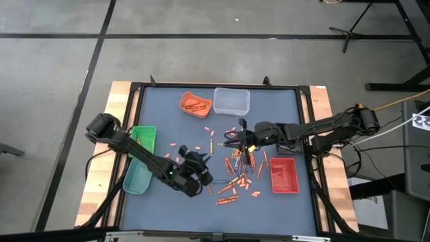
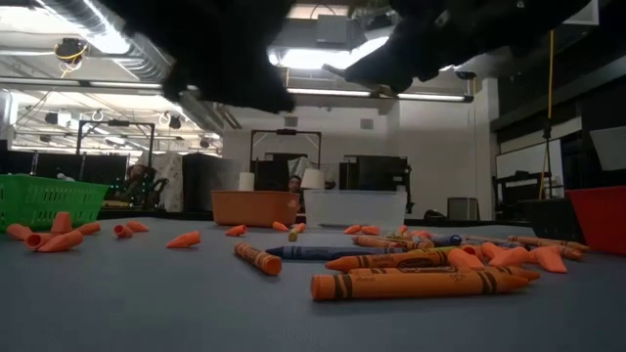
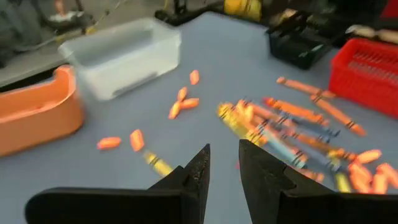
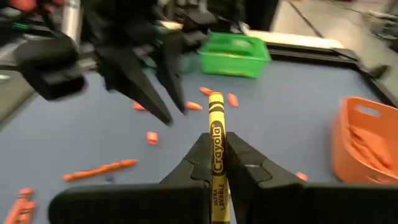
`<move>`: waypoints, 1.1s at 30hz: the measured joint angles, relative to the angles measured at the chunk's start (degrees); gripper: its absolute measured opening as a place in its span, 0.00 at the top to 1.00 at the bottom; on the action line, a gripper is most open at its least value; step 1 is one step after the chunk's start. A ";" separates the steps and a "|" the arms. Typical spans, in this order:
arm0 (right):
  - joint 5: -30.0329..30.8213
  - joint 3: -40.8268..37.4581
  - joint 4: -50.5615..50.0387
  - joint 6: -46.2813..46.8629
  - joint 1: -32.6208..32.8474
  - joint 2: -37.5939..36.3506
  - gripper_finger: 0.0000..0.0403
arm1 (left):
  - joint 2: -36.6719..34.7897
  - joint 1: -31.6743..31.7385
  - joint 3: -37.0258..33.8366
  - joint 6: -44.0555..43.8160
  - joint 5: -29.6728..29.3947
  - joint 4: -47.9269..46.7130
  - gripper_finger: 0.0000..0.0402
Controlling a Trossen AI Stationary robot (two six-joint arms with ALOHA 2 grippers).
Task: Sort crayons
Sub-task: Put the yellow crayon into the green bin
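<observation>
Sorting has only begun, judging by the high view. At frame left the green tray [image 1: 139, 176] looks to hold a yellow crayon. Beside it the left tool [image 1: 197, 161] hovers with fingers parted and bare. Along the upper middle, the orange tray [image 1: 195, 103] holds a few sticks; the clear tray [image 1: 232, 101] seems bare. Most crayons [image 1: 236, 176] lie scattered mid-tabletop (many are short orange bits). Right of centre, the right tool [image 1: 235, 136] grips a yellow crayon [image 4: 216, 134] above the heap. The red tray [image 1: 283, 175], lower right, shows no crayons that I can make out.
</observation>
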 joint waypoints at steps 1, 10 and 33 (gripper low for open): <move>-0.97 -0.19 0.35 0.01 0.00 0.00 0.94 | 0.37 0.26 0.00 2.51 0.02 2.69 0.82; -10.78 -0.24 2.74 -0.28 0.00 0.00 0.94 | 0.73 2.12 0.00 21.12 3.38 18.46 0.82; -16.63 -0.22 -1.38 -1.73 0.00 0.02 0.94 | 0.75 4.97 0.00 27.45 12.66 24.66 0.82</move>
